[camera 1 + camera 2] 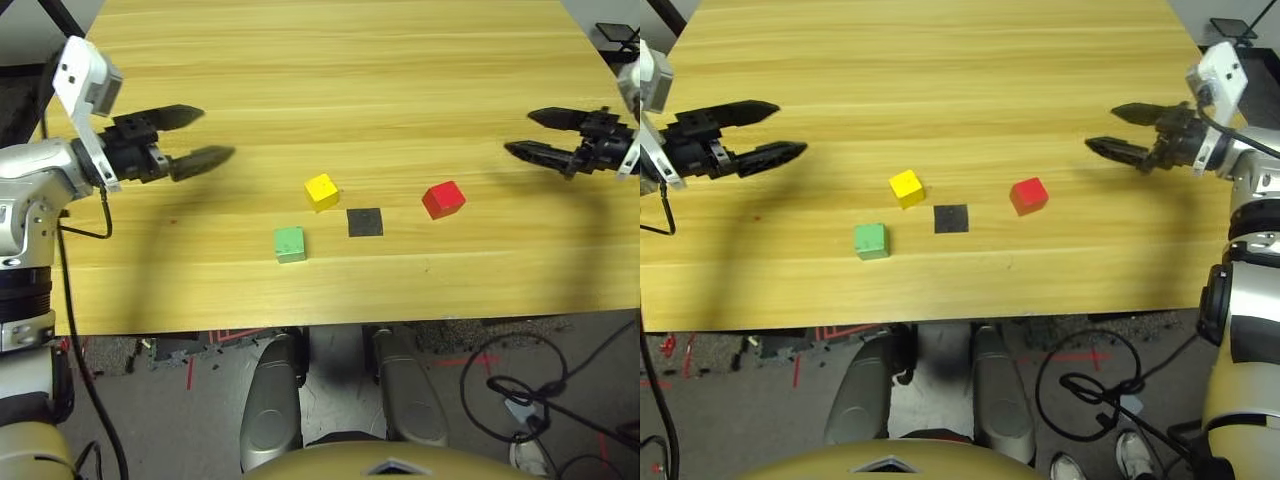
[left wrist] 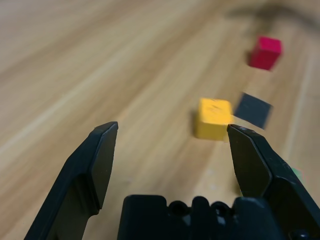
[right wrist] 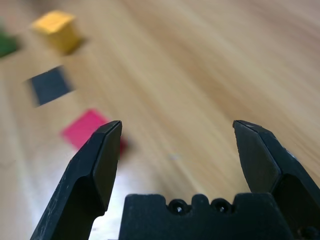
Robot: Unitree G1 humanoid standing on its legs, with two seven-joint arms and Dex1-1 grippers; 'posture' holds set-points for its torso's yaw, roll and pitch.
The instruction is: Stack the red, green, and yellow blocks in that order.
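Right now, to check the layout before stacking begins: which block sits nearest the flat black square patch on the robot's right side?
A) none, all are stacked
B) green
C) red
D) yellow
C: the red block lies to the right of the black patch, apart from it.

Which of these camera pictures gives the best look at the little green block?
The left eye view: the green block sits whole and unobstructed on the table, near its front edge. The right eye view shows it equally whole. In the right wrist view it is a blurred, cropped patch at the picture's edge; in the left wrist view, barely a sliver.
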